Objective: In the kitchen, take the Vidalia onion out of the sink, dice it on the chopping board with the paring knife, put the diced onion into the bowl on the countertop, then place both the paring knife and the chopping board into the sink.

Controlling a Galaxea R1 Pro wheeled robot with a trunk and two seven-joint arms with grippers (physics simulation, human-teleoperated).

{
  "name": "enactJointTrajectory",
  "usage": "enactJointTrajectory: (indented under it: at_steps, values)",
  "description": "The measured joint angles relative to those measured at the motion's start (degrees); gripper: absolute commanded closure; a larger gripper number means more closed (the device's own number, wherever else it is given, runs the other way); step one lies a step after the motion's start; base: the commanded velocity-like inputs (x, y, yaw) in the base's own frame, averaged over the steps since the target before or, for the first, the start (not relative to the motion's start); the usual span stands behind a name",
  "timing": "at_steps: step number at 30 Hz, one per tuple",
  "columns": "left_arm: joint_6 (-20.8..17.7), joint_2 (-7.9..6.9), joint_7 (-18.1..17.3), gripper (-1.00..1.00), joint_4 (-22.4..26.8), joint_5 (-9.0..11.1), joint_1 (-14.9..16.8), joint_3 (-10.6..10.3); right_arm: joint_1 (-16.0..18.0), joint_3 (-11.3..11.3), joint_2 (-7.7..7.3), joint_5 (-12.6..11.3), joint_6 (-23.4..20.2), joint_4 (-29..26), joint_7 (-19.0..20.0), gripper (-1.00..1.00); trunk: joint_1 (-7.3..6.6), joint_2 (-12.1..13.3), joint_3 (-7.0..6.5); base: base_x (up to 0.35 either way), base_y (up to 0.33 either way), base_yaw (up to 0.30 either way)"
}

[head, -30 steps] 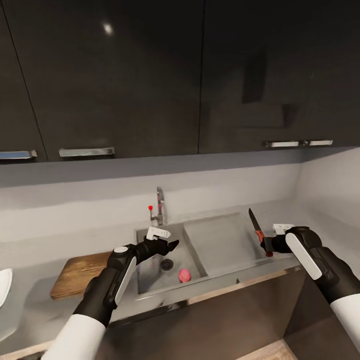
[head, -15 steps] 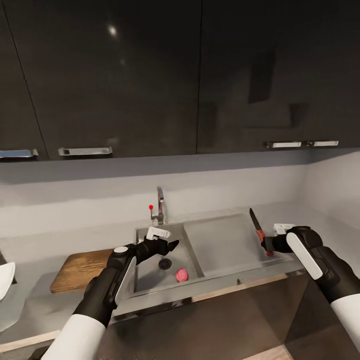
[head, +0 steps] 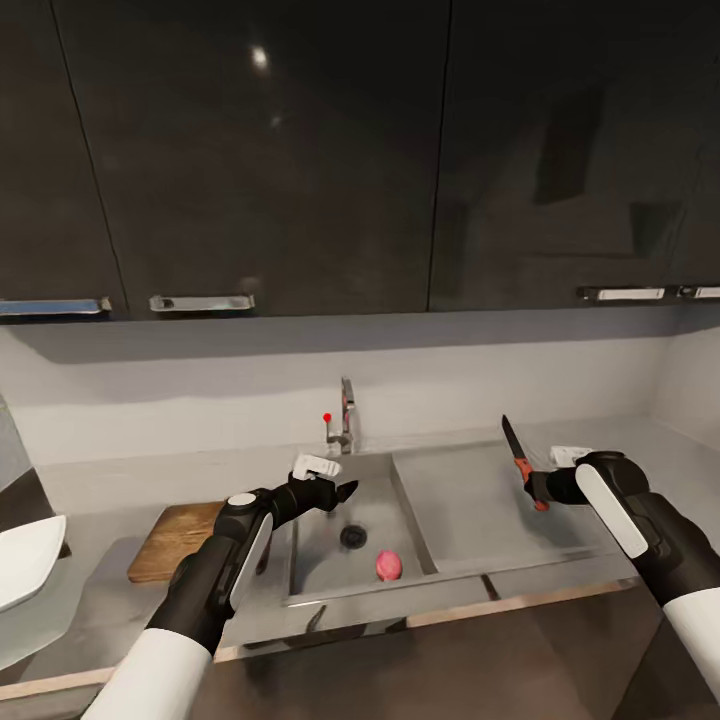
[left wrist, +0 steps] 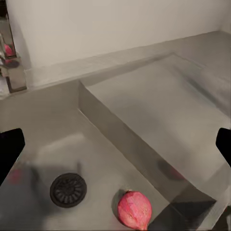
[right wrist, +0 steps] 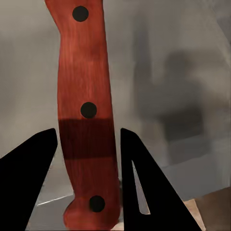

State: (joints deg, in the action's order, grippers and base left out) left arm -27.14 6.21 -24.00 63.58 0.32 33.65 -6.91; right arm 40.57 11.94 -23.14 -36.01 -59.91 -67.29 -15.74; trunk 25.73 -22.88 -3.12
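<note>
Beside the sink (head: 470, 500), over its draining part, the paring knife (head: 519, 462) is gripped by its red handle in the right pincer (head: 541, 490), blade up. The left pincer (head: 335, 485) is held wide apart and empty over the basin's far-left part. Inside the basin, near the drain (left wrist: 68, 189), the Vidalia onion (head: 388, 566) lies whole, so no dicing appears done. Left of the sink, on the desk (head: 100, 600), the chopping board (head: 178, 538) is bare; the bowl (head: 25, 560) farther left looks empty.
</note>
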Motion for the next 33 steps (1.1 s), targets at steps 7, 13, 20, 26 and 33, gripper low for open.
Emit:
enactJointTrajectory:
  at_steps: [7, 13, 20, 26, 33]
  values:
    - [0.0, 0.01, 0.0, -1.0, 0.0, -0.04, 0.0, 0.0, 0.0, -0.85, 0.0, -0.05, 0.0, 0.0, 0.0, 1.0, 0.03, 0.01, 0.0, 0.155, 0.0, 0.003]
    - [0.0, 0.01, 0.0, -1.0, 0.0, -0.02, 0.0, 0.0, 0.0, -0.93, 0.0, -0.06, 0.0, 0.0, 0.0, 1.0, 0.03, 0.01, 0.0, 0.017, 0.0, 0.0]
    - [0.02, 0.0, 0.0, -1.0, 0.0, 0.0, 0.0, -0.01, 0.01, -0.93, 0.01, -0.04, -0.02, -0.01, 0.0, 1.0, 0.02, 0.01, 0.0, 0.104, -0.174, 0.039]
    - [0.01, 0.0, 0.0, -1.0, -0.04, 0.0, 0.0, 0.0, 0.01, -0.93, 0.01, -0.05, -0.01, 0.0, 0.04, 1.0, 0.03, 0.01, 0.0, 0.133, -0.199, 0.13]
    - [0.06, 0.11, 0.13, -1.0, -1.61, -0.01, 0.0, 0.0, 0.0, -0.94, 0.0, -0.05, 0.0, 0.0, 0.0, 1.0, 0.03, 0.01, 0.0, 0.018, -0.025, 0.019]
